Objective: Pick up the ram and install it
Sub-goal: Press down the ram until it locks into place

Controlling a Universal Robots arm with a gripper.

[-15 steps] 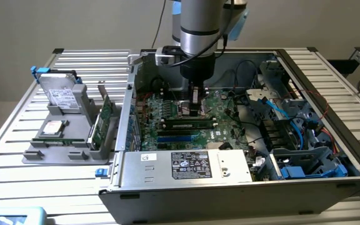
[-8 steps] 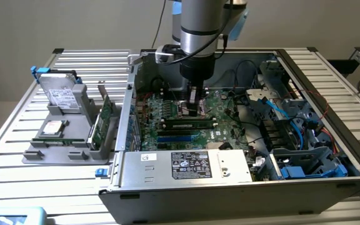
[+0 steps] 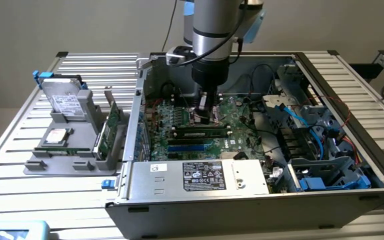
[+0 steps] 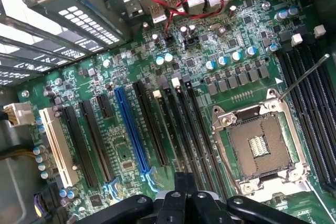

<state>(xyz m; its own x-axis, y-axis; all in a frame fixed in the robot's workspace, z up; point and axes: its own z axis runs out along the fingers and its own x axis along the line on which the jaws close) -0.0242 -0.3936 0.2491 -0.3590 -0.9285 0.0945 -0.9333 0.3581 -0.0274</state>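
The ram [image 3: 202, 133] is a slim green stick with black chips. It lies lengthwise along a memory slot on the motherboard [image 3: 178, 117] inside the open computer case. My gripper [image 3: 204, 119] hangs straight down just behind the stick, its tips close to the board. In the wrist view the gripper [image 4: 184, 183] is over the black memory slots [image 4: 181, 124] beside the CPU socket [image 4: 260, 148]. Its fingers are together with nothing between them.
A grey holder [image 3: 62, 162] on the exterior view's left carries a hard drive [image 3: 65, 100] and a taller green expansion card [image 3: 114, 122]. The case holds a power supply [image 3: 199, 177] at the front, drive cages [image 3: 325, 175] and blue cables [image 3: 299, 117] on the right.
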